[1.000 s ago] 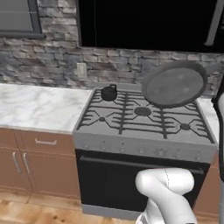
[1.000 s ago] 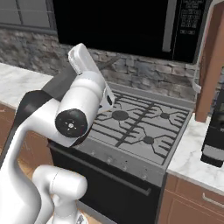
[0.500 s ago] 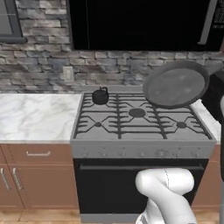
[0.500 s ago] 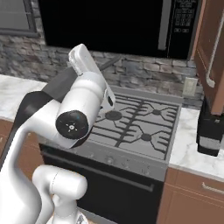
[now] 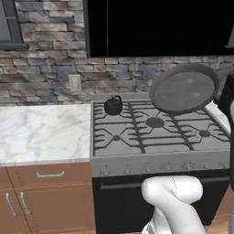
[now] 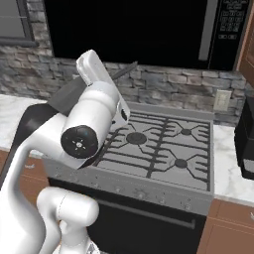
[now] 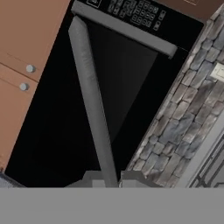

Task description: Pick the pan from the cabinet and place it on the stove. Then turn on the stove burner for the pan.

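Overhead, pan (image 5: 184, 87) hung tilted in air above right rear of stove (image 5: 155, 132), base facing left base camera, clear of grates. Gripper (image 7: 111, 177) was clamped tight on pan's straight handle (image 7: 91, 96), handle running away from fingertips in hand view. Small black kettle (image 5: 113, 105) sat on stove's rear-left burner. Marble counter (image 5: 43, 132) lay left of stove.

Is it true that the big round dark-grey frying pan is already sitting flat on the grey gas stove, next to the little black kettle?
Not quite. The round dark-grey frying pan is tilted in the air above the grey gas stove, as the left base view shows. The small black kettle does sit on the stove.
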Controlling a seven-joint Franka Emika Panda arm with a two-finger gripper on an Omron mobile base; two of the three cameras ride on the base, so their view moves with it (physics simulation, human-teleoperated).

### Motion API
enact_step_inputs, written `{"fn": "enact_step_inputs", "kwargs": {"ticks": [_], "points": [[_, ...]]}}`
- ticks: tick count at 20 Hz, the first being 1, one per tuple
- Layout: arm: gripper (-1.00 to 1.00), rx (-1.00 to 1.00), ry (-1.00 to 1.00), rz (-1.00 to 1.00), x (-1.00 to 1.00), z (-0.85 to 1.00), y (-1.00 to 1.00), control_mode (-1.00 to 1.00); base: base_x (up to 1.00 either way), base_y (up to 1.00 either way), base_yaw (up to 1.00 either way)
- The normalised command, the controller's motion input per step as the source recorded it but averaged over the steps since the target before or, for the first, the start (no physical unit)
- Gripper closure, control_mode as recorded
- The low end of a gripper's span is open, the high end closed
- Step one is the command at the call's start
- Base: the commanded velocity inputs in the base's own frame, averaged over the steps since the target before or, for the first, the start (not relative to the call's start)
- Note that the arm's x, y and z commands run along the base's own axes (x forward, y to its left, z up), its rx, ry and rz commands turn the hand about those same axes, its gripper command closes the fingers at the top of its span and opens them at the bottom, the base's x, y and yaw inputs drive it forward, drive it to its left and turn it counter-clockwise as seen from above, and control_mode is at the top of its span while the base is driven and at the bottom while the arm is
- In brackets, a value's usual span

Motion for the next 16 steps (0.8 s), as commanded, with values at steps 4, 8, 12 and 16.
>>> {"fn": "enact_step_inputs", "kwargs": {"ticks": [4,8,12,16], "points": [[1.0,0.0,0.0,0.0,0.0,0.0,0.0,1.0,0.49,0.19,-0.19],[1.0,0.0,0.0,0.0,0.0,0.0,0.0,1.0,0.31,0.02,-0.16],[1.0,0.0,0.0,0.0,0.0,0.0,0.0,1.0,0.16,0.0,-0.1],[1.0,0.0,0.0,0.0,0.0,0.0,0.0,1.0,0.18,0.0,-0.07]]}}
